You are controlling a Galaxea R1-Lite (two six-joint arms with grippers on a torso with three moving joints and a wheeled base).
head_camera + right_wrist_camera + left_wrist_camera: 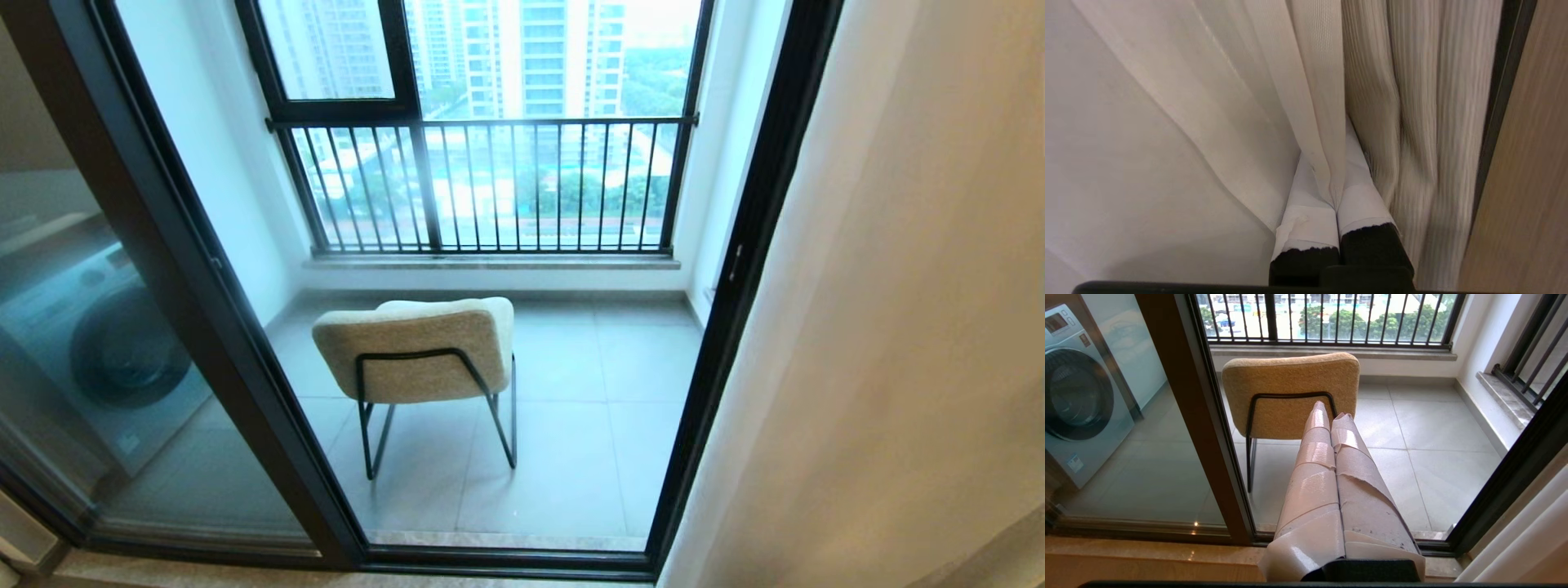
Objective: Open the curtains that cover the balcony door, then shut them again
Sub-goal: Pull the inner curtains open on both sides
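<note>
Right claw (1337, 163) pinching fold of curtains (1306, 81), left claw (1329, 410) pressed together, empty.

Matt ribbed cloth curtains (1306, 81), glossy glass balcony door (122, 351), nubbly fabric chair (416, 347).

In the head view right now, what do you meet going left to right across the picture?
Washing machine behind glass → dark balcony door frame → chair → right door frame upright → cream curtains.
</note>
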